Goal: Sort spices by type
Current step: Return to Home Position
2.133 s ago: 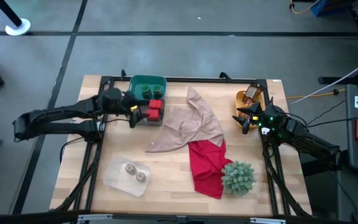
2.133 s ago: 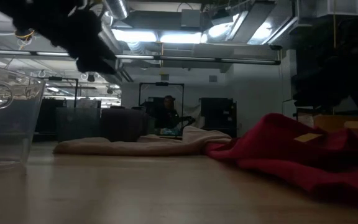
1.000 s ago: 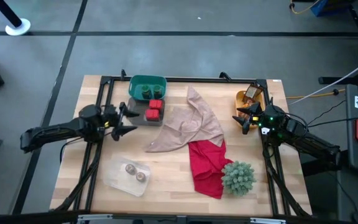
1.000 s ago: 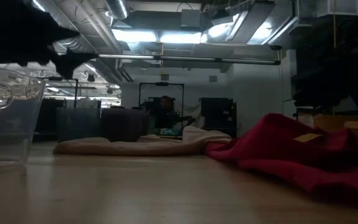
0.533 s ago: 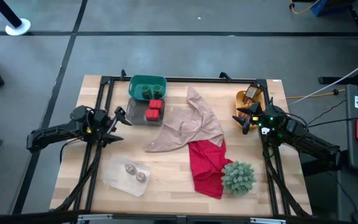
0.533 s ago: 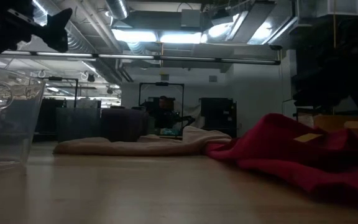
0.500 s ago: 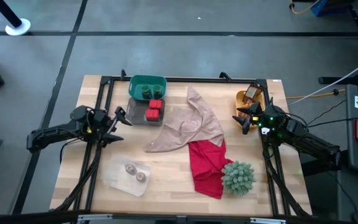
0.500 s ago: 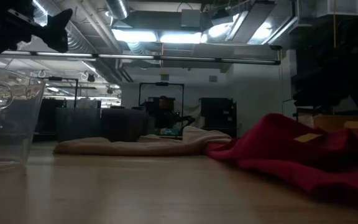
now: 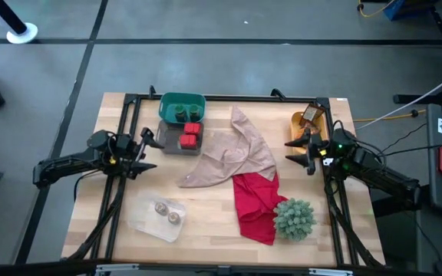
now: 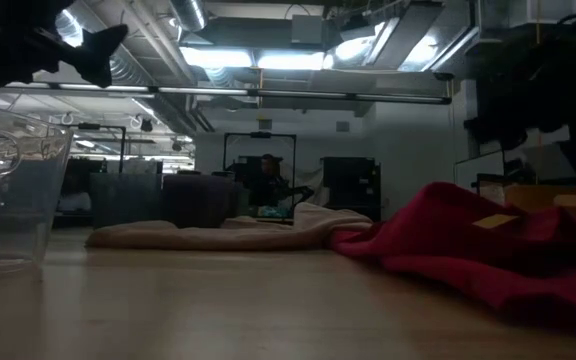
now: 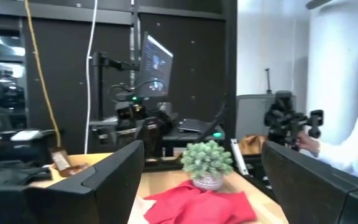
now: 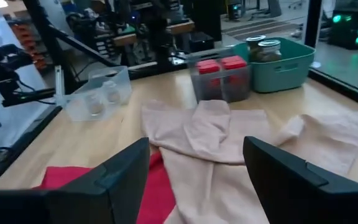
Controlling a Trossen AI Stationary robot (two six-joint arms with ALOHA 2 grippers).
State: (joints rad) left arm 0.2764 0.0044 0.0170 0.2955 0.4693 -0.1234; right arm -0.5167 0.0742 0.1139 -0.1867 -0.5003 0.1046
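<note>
In the high view two red tins (image 9: 191,136) stand in a grey bin (image 9: 176,146). Dark-green jars (image 9: 181,113) stand in a green bin (image 9: 183,100) behind it. Two tan pots (image 9: 167,212) sit in a clear tray (image 9: 146,222) near the front left. Orange-brown packets (image 9: 308,115) lie in a yellow bowl at the far right. My left gripper (image 9: 146,149) hangs open just left of the grey bin, holding nothing. My right gripper (image 9: 298,151) hangs open in front of the bowl, also holding nothing. In the right wrist view its fingers (image 12: 123,171) face the tins (image 12: 222,65) and jars (image 12: 261,47).
A beige cloth (image 9: 232,153) lies crumpled mid-table, its near end over a red cloth (image 9: 253,203). A spiky green plant (image 9: 294,217) stands at the front right. A black frame rail (image 9: 229,98) borders the table. A white sleeve (image 11: 353,155) shows beyond the table.
My left gripper has drawn back from the grey bin toward the table's left edge, still open with nothing in it, then stopped. My right arm has shifted slightly by the yellow bowl. The tins, jars, pots and cloths have stayed where they were.
</note>
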